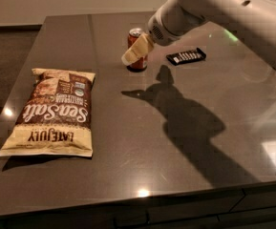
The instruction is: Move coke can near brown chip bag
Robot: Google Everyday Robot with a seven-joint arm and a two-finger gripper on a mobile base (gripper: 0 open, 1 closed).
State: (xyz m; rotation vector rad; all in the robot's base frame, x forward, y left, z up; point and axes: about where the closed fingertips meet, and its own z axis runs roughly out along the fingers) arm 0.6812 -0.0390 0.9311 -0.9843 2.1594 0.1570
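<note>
The coke can [134, 36], red with a silver top, stands upright near the far middle of the dark table [142, 142]. My gripper [133, 54] hangs on the pale arm [214, 8] that comes in from the upper right. It is right in front of the can and covers the can's middle. I cannot tell whether it touches the can. The brown chip bag [51, 111] lies flat at the left front of the table, well apart from the can.
A flat black rectangular object [186, 56] lies to the right of the can. The arm's shadow [180, 118] falls across the middle of the table. The table's front edge [137, 202] runs along the bottom, and dark floor lies to the left.
</note>
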